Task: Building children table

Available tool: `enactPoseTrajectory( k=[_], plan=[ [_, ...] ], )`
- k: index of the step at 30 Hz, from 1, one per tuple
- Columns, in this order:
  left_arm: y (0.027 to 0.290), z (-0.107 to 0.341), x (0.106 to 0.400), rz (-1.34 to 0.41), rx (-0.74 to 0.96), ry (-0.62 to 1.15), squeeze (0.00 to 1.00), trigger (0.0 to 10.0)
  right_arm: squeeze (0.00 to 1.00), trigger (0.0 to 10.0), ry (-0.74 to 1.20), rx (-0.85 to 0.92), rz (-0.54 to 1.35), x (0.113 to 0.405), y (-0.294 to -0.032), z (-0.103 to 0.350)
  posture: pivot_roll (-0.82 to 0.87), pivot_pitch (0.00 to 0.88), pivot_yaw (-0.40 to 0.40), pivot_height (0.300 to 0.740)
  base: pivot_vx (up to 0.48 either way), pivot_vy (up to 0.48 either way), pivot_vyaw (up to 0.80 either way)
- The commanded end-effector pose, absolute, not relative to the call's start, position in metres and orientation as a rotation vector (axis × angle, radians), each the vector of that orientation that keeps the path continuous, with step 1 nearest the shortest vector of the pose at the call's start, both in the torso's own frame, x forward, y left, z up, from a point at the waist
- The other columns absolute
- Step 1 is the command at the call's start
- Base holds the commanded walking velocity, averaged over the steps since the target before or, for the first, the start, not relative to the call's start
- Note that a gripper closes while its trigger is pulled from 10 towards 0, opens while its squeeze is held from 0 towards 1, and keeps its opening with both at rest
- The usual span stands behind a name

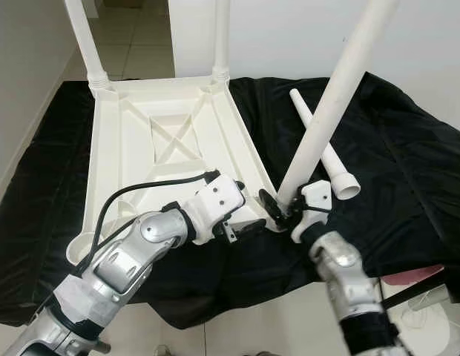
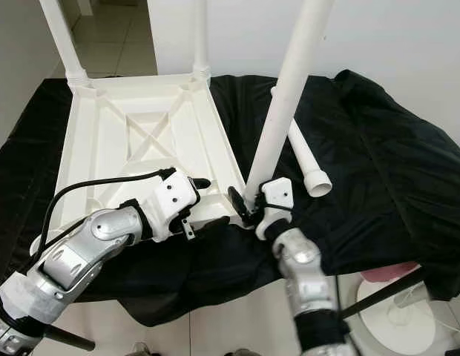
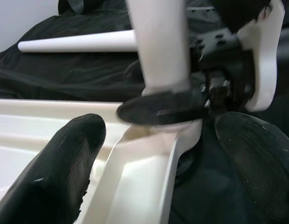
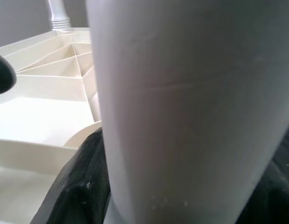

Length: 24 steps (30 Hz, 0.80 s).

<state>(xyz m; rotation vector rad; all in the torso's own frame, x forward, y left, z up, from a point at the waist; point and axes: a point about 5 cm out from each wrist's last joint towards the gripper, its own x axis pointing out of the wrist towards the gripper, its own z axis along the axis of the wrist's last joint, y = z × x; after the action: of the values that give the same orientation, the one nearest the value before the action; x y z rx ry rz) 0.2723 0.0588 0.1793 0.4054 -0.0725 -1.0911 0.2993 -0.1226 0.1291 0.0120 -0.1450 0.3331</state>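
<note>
Black cloth [image 1: 408, 170] covers the low work surface, with pale floor tiles behind, and on it the white table top [image 1: 141, 148] lies upside down, two legs already standing in its far corners. By the look of it, the step in hand is fitting a third leg: the right gripper [image 1: 284, 210] is clamped around the base of the held leg [image 1: 330, 100], which tilts up and away to the robot's right, its lower end just at the table top's near right corner socket [image 3: 154, 133]. A spare leg [image 1: 328, 156] lies on the cloth beside it. The left gripper [image 1: 241, 215] sits at that same corner with its fingers [image 3: 65, 158] spread wide either side of the rim, gripping nothing; it may be steadying the frame, though contact is hard to judge from the blurred wrist view. Next, the leg probably needs bringing upright over the socket and pressing down while the frame is kept from sliding on the cloth.
</note>
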Motion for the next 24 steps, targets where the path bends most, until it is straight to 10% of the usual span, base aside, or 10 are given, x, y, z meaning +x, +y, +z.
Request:
enactPoseTrajectory(
  k=[1, 21, 22, 24],
  plan=[
    [0.055, 0.175, 0.266, -1.228, 0.435, -0.041, 0.0, 10.0, 0.0, 10.0, -0.167, 0.016, 0.109, 0.299, -0.133, 0.13, -0.03, 0.036, -0.047, 0.74, 0.0, 0.0, 0.0],
    [0.057, 0.172, 0.266, -1.225, 0.436, -0.031, 0.0, 10.0, 0.0, 10.0, -0.116, 0.034, 0.021, 0.289, -0.117, 0.122, -0.03, 0.03, -0.044, 0.74, 0.0, 0.0, 0.0],
    [0.057, 0.172, 0.266, -1.223, 0.438, -0.031, 0.0, 10.0, 1.0, 10.0, -0.116, 0.031, 0.014, 0.289, -0.116, 0.122, -0.03, 0.03, -0.044, 0.74, 0.0, 0.0, 0.0],
    [0.057, 0.172, 0.266, -1.221, 0.439, -0.03, 0.0, 10.0, 1.0, 10.0, -0.118, 0.034, 0.008, 0.289, -0.117, 0.123, -0.03, 0.031, -0.044, 0.74, 0.0, 0.0, 0.0]
  ],
)
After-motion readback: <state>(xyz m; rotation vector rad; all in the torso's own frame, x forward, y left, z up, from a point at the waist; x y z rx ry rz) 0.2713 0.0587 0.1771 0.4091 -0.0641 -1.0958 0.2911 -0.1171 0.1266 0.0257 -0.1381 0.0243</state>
